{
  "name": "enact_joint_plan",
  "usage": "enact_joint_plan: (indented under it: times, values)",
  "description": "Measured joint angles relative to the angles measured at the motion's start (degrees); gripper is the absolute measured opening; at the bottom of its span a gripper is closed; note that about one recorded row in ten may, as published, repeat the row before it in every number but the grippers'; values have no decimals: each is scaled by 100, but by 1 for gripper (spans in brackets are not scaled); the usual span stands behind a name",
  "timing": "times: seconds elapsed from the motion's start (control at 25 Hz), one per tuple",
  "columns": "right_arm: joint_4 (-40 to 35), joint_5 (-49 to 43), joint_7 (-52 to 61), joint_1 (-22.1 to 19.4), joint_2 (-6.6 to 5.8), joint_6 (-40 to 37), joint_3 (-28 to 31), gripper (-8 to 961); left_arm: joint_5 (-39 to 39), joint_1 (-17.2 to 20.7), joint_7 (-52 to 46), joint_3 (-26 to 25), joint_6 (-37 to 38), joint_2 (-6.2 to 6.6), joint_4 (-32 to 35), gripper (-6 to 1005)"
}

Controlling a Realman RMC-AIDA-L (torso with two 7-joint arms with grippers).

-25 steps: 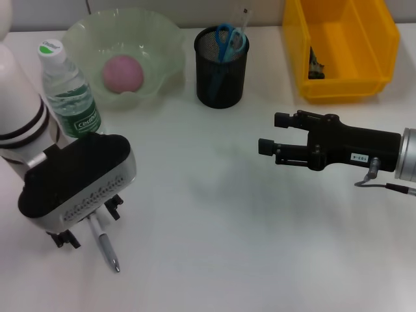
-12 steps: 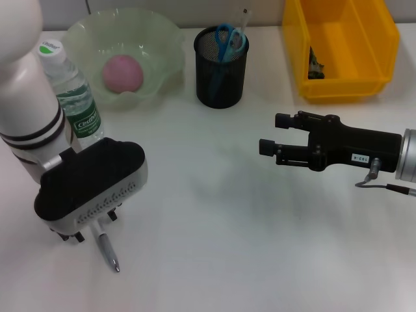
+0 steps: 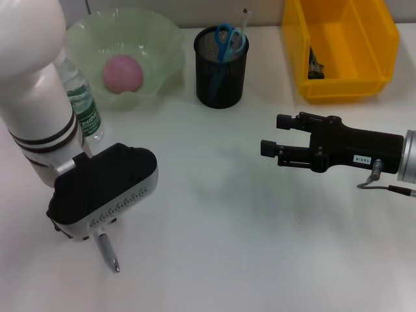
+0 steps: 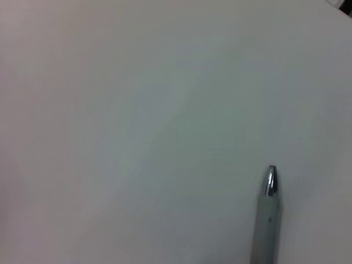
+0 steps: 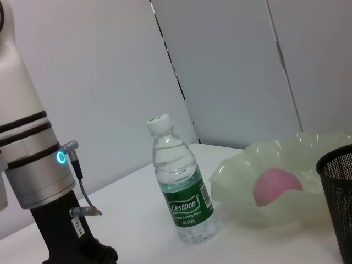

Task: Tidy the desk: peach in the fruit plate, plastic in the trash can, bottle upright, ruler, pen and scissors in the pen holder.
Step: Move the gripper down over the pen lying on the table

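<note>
A plain white counter (image 3: 221, 221) fills the near and middle scene, evenly lit, with soft faint shadows on its surface. Along its far edge stands a pale grey wall (image 5: 110, 71) of flat panels, split by thin dark seams that run upward at a slant.

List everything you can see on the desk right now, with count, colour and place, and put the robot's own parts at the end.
Round pink peach: one, pink, inside the fruit plate.
Wavy-edged translucent fruit plate: one, pale green, far left of desk.
Clear plastic water bottle: one, green label, upright beside the fruit plate.
Black mesh pen holder: one, black, far centre.
Blue-handled scissors: one pair, blue, standing in the pen holder.
Yellow plastic bin: one, yellow, far right.
Silver pen: one, silver, tip poking out under the left gripper.
White desk: one, white.
Left gripper: over the pen, near left.
Right gripper: black, fingers open, hovering at right.
</note>
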Motion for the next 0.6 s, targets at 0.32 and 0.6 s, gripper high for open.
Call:
enact_joint_plan:
  times: [0.32, 0.6]
  values:
    - [1, 0, 0, -17, -9, -12, 0, 810, 63, -46, -44, 56, -14, -40, -59, 403]
    - [-10, 0, 1, -16, -9, -13, 0, 810, 121, -62, -73, 68, -26, -62, -67, 362]
